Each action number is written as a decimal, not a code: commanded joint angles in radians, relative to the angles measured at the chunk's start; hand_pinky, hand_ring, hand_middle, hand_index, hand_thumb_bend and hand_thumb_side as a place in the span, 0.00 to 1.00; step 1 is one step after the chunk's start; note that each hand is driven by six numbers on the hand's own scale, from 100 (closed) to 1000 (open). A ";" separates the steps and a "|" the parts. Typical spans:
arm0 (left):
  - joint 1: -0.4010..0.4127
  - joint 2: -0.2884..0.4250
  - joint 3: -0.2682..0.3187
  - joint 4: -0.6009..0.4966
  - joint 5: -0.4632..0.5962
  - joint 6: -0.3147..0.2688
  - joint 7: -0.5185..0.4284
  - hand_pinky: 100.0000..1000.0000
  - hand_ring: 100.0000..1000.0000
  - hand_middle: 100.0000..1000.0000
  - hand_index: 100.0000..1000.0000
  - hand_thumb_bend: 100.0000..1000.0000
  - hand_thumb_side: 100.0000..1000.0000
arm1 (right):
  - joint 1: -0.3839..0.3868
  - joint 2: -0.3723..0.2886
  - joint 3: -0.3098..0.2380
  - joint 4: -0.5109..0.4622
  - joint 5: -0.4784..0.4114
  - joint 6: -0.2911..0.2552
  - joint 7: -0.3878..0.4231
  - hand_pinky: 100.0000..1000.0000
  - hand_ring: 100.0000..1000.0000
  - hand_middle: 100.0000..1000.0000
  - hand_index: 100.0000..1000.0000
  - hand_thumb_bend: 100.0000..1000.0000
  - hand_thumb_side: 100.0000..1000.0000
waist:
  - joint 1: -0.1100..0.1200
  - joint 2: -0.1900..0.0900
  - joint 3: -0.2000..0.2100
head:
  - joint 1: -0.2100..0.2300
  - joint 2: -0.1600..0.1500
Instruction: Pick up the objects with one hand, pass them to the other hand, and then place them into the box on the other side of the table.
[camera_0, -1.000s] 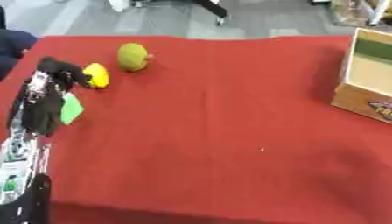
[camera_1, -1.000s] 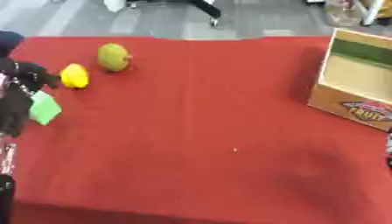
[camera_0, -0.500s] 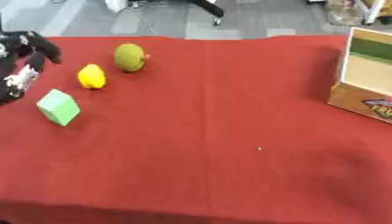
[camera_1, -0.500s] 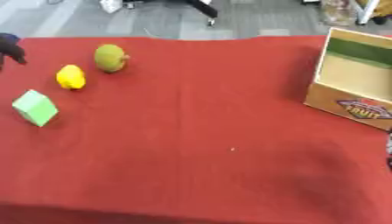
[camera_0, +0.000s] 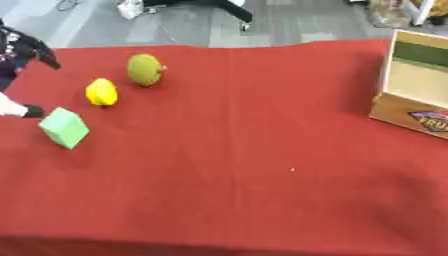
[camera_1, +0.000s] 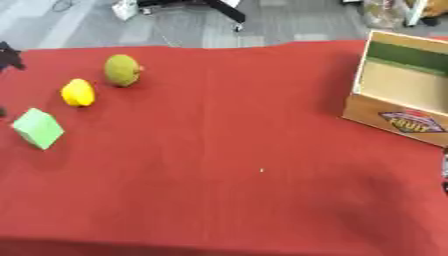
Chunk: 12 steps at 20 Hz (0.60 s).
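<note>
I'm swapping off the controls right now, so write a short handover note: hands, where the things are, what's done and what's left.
Left robot hand: at the far left edge, off the things, holding nothing; its fingers are unclear.
Right robot hand: not clearly in view.
Green block, yellow fruit and green fruit all lie on the red tablecloth at the left.
Box stands at the right edge; nothing shows inside it.
Done: nothing moved to the box.
Left: pick up, hand over and box all three.
</note>
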 joint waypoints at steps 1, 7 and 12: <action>-0.035 0.009 -0.019 0.110 -0.159 -0.020 0.047 0.77 0.76 0.73 0.84 0.85 0.69 | -0.004 -0.022 0.001 -0.009 0.003 -0.001 0.003 0.65 0.82 0.31 0.70 0.00 0.66 | 0.011 -0.026 0.000 | 0.003 0.005; -0.051 -0.029 -0.013 0.217 -0.295 -0.031 0.151 0.77 0.76 0.73 0.83 0.85 0.58 | -0.003 -0.020 0.001 -0.010 0.003 -0.001 0.003 0.65 0.82 0.31 0.70 0.00 0.66 | 0.010 -0.024 0.000 | 0.054 0.005; -0.057 -0.045 -0.008 0.249 -0.328 -0.030 0.226 0.77 0.75 0.73 0.83 0.84 0.52 | -0.003 -0.020 0.001 -0.009 0.004 -0.001 0.003 0.65 0.82 0.31 0.70 0.00 0.66 | 0.009 -0.024 0.000 | 0.087 0.005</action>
